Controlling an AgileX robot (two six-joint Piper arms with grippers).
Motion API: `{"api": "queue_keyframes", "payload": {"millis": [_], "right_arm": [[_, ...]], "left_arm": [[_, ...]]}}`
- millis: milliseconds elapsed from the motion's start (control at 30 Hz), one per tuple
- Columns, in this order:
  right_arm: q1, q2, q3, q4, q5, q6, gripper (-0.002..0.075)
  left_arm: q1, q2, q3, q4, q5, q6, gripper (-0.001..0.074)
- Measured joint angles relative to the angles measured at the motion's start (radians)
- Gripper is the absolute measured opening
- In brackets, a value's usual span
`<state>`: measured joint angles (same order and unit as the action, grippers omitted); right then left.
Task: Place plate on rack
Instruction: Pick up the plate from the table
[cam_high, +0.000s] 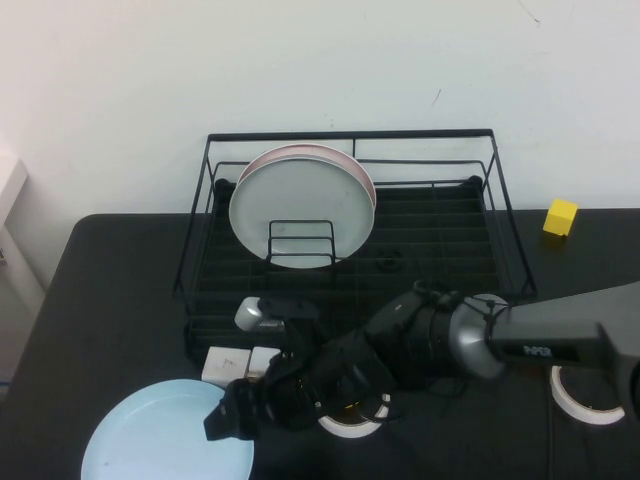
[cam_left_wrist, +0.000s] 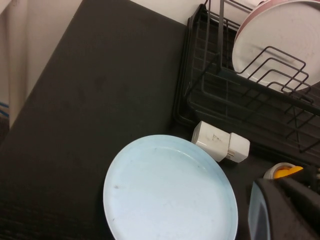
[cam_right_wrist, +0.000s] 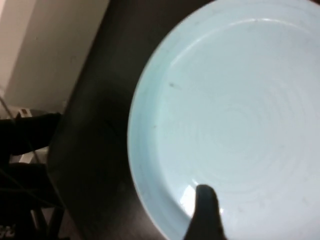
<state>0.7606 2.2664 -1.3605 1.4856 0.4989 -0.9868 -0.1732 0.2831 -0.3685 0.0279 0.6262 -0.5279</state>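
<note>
A: Can you read any words here?

B: Not really. The right arm has a small white mark on its grey part, but it is too tiny to read. The white block (cam_high: 243, 362) near the front of the rack has no clear words on it.

A: What is in the rack (cam_high: 350, 250)?

B: 2 plates stand on edge at the back left of it. The grey-white plate (cam_high: 300, 212) is in front, and the pink-rimmed plate (cam_high: 340, 156) leans right behind it, touching it. A little wire loop (cam_high: 301, 240) stands in front of them. The other side of the rack holds nothing.

A: Where is the blue plate?

B: The plate (cam_high: 160, 440) lies flat on the black table (cam_high: 110, 300), at the front left, in front of the rack. Nothing is on it.

A: Where is the right gripper (cam_high: 228, 418)?

B: It reaches across the table to the plate's right edge. One dark finger (cam_right_wrist: 206, 212) sits over the rim. I cannot tell if the fingers are apart or together.

A: And the left gripper?

B: It is not in any picture. Its camera looks down on the plate from above.

A: Anything else?

B: A yellow block (cam_high: 560, 217) sits to the right of the rack. 2 tape rolls lie at the front, 1 (cam_high: 352, 420) under the right arm and 1 (cam_high: 588, 394) far right.
</note>
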Motion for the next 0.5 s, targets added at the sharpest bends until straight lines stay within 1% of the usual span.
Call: {"api": "queue_keyframes", "payload": {"millis": [300,367,500], "right_arm": [[0.0,0.073,-0.008,0.0,-0.017,0.001,0.0506],[0.0,0.084,-0.008,0.0,-0.027,0.001,0.0494],[0.0,0.087,-0.009,0.002,-0.045,0.001,0.0442]], "left_arm": [[0.0,0.0,0.0,0.0,-0.007,-0.003,-0.0001],[0.0,0.0,0.0,-0.002,-0.007,0.0,-0.0001],[0.0,0.0,0.0,-0.008,-0.007,0.006,-0.0001]]}}
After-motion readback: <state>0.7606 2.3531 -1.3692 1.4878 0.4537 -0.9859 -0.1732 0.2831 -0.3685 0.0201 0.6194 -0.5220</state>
